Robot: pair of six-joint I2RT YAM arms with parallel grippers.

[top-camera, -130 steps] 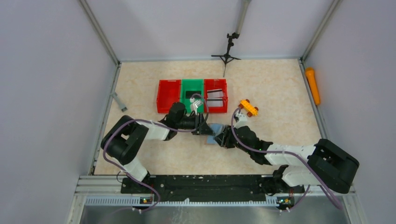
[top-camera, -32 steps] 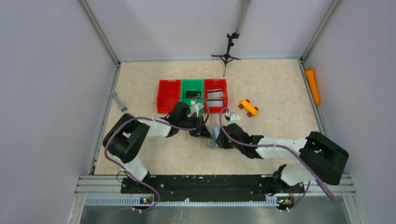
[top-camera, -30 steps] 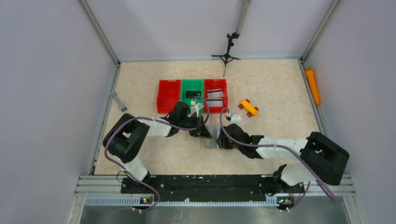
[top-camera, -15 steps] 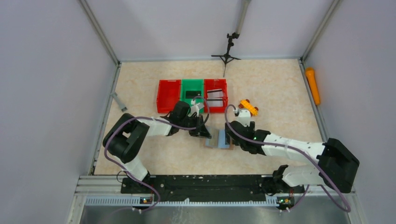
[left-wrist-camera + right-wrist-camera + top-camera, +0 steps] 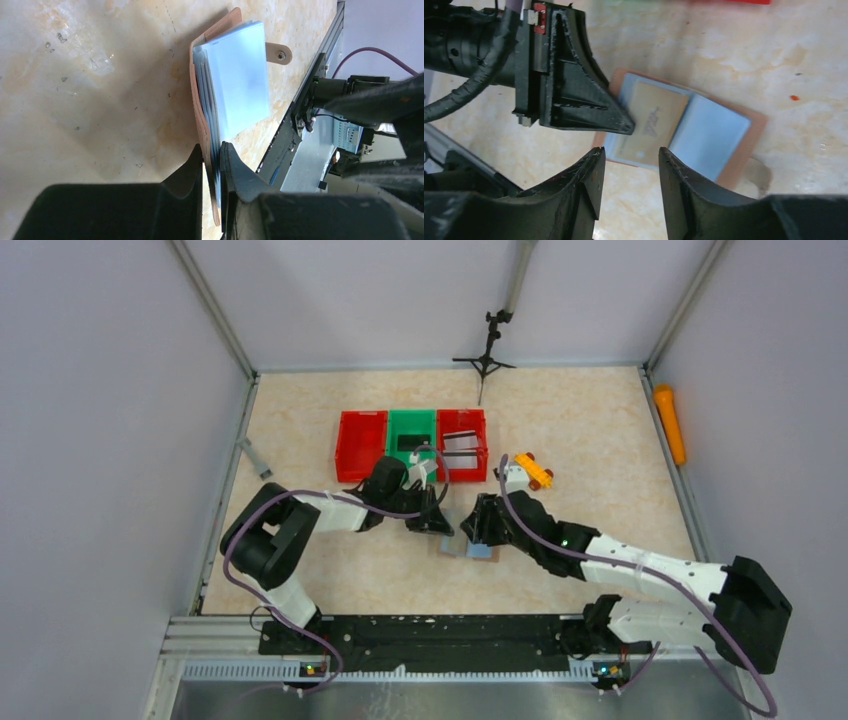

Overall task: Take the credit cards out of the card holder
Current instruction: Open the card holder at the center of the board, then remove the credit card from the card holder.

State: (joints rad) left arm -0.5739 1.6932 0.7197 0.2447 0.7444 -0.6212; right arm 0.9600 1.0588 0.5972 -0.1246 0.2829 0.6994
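One marbled tabletop (image 5: pixel 590 410) carries everything shown. Across its middle lie the two arms, meeting over the work.

Three bins stand in a row beyond them: the left red bin (image 5: pixel 361 478), the green bin (image 5: pixel 411 413) and the right red bin (image 5: pixel 462 476). Two striped cards lie in the right red bin and a dark card (image 5: pixel 409 443) in the green one, so part of the unloading appears done.

The card holder (image 5: pixel 751 135) lies spread flat on the tabletop between the grippers, near the bins, its pale inner sleeves upward. A tan-gold card (image 5: pixel 656 117) sits in the sleeve nearer the left arm.

The left gripper (image 5: pixel 211 152) is nearly closed, pinching the holder's edge and sleeve stack to pin it down. The right gripper (image 5: pixel 630 156) stands half open and empty, hovering just above the tan-gold card.

Change: half a second ago the right gripper had drawn off to the holder's right side; it has now swung back over the holder from the far side. No card came away with it, so this reads as a fresh approach, and the tan-gold card remains to be extracted.
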